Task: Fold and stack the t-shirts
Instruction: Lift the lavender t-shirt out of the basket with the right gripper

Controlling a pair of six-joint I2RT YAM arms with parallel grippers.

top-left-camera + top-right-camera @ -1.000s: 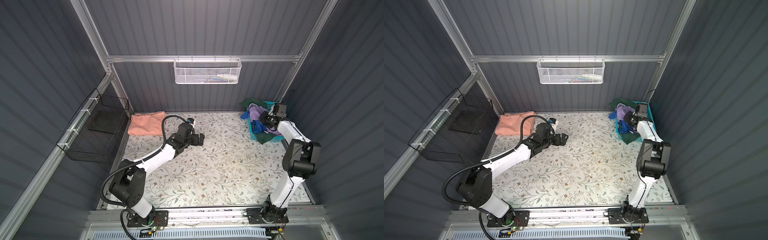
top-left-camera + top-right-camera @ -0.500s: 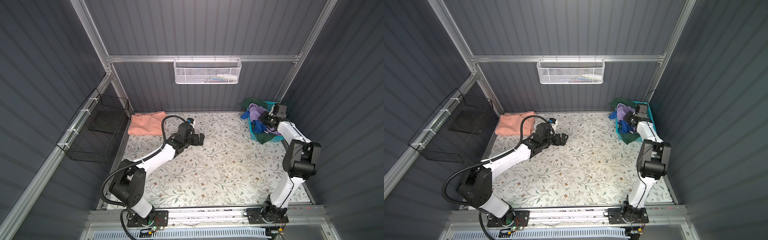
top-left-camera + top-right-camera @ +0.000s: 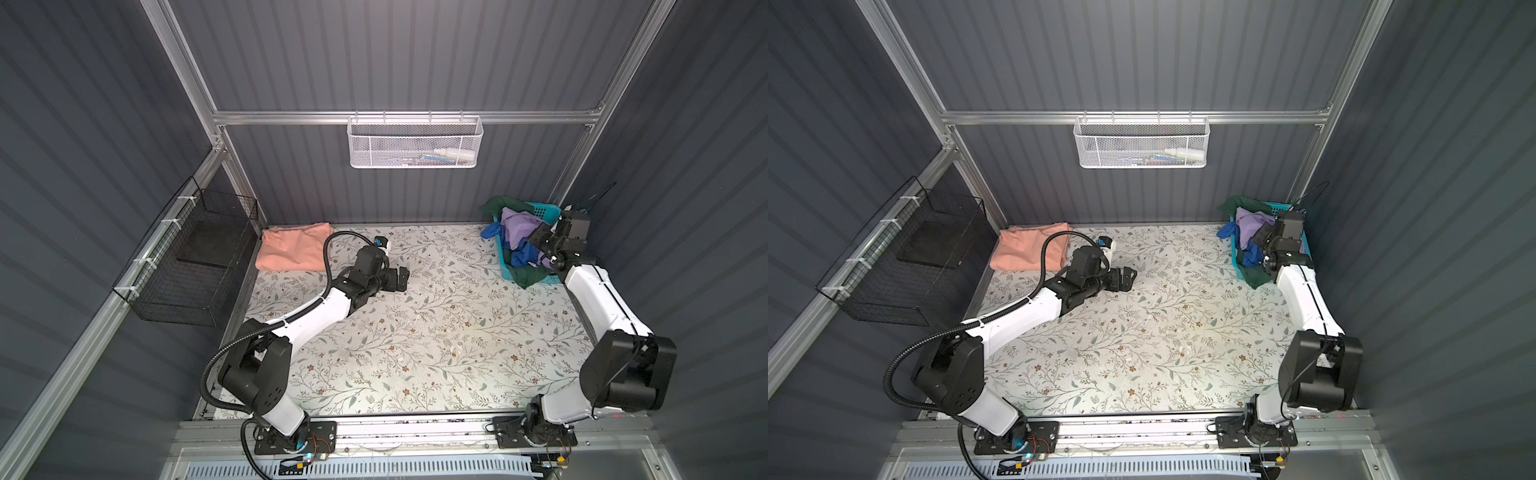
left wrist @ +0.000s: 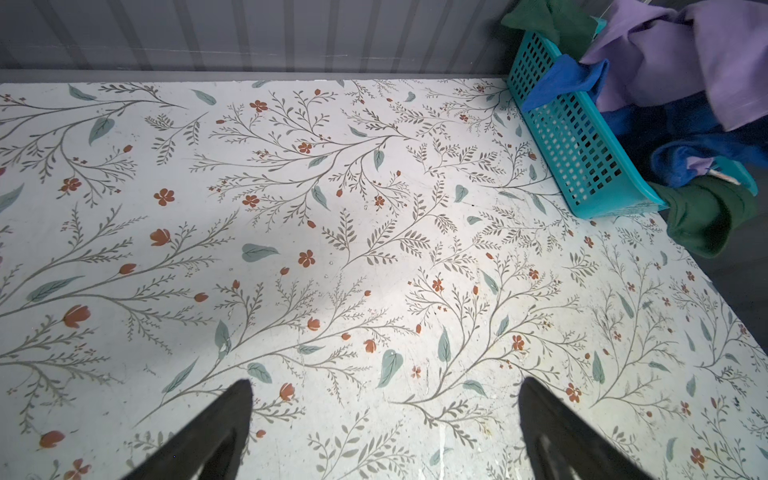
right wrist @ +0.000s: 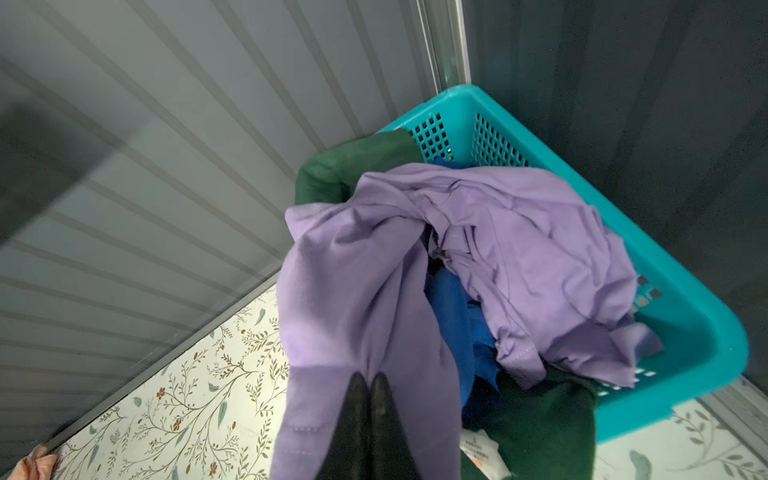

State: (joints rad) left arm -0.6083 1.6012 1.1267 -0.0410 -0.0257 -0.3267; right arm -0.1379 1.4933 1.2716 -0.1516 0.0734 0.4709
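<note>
right end effector [image 5: 368,384] pinched shut on a fold of the lavender t-shirt [image 5: 519,249], its bulk just ahead in the basket [image 5: 685,332]. the tangled blue garment [image 5: 453,316] beneath could drag out too, or the thin pinch may slip. left end effector [image 4: 385,382] gapes open over bare tabletop [image 4: 374,208], salmon t-shirt [image 3: 291,249] behind it.

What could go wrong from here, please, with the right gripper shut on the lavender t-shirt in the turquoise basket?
The right gripper pinches only a thin fold of the lavender t-shirt near its hem, so the cloth may slip free. That shirt is bunched with a blue garment and a dark green garment; pulling could drag them out. The turquoise basket looks light and might slide or tip.
</note>
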